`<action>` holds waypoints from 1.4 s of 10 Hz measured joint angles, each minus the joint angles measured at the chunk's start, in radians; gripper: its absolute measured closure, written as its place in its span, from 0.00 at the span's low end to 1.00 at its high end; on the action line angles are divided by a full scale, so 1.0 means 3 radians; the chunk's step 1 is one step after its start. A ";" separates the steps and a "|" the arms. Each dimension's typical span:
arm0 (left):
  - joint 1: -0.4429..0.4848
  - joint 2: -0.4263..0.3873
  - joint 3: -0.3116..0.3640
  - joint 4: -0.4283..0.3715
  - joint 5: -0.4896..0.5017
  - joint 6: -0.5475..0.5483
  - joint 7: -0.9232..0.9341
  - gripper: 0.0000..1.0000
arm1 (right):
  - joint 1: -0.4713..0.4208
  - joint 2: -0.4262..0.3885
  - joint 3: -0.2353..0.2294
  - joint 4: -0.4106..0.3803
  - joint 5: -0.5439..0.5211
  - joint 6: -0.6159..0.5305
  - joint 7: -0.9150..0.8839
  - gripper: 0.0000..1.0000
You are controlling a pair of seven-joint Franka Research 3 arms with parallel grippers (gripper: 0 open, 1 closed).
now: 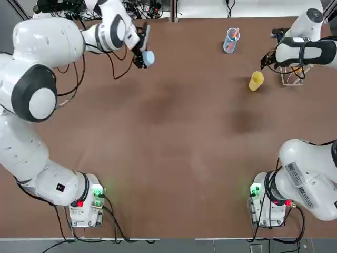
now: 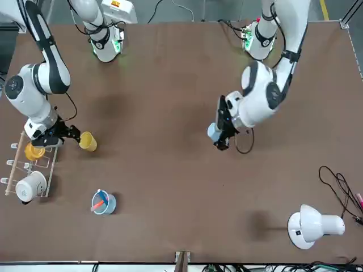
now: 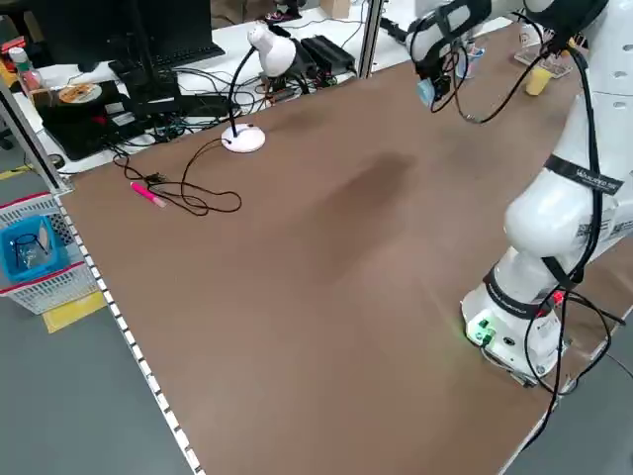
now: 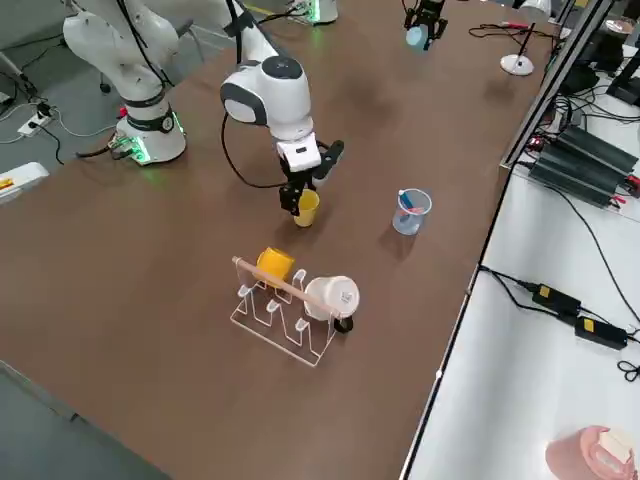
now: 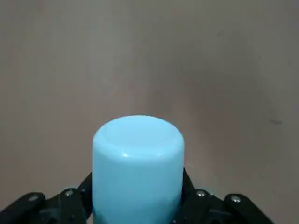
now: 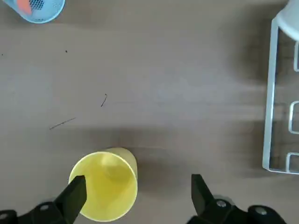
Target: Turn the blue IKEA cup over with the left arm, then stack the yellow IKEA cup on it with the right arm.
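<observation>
We hold the blue cup [image 5: 138,172] pinched in the left jaws [image 2: 220,131]; our right jaws [image 6: 138,186] stand spread at the yellow cup [image 6: 105,184].

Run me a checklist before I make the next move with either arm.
1. Left gripper, out over the table's middle part, shut on the blue cup: ok.
2. Blue cup set down on the table: not ok, it is held up in the air.
3. Right gripper, by the yellow cup, open: ok.
4. Yellow cup's mouth facing up: ok.
5. Yellow cup centred between the right fingers: not ok, it sits toward one finger.
6. Yellow cup stacked on the blue one: not ok, they are well apart.
</observation>
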 joint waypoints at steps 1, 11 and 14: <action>-0.0105 -0.0022 0.0003 0.0028 0.0399 0.0008 -0.0290 0.33 | 0.0001 0.0001 -0.0014 -0.0051 -0.0052 0.0075 0.0001 0.01; -0.1105 0.0372 0.0000 0.0892 0.3233 -0.1419 -0.2378 0.33 | 0.0544 0.0236 -0.0664 -0.0159 -0.0326 0.0403 0.0002 0.02; -0.1508 0.0984 0.0044 0.1477 0.3707 -0.1923 -0.2553 0.33 | 0.0825 0.0340 -0.0974 -0.0133 -0.0370 0.0487 0.0007 0.15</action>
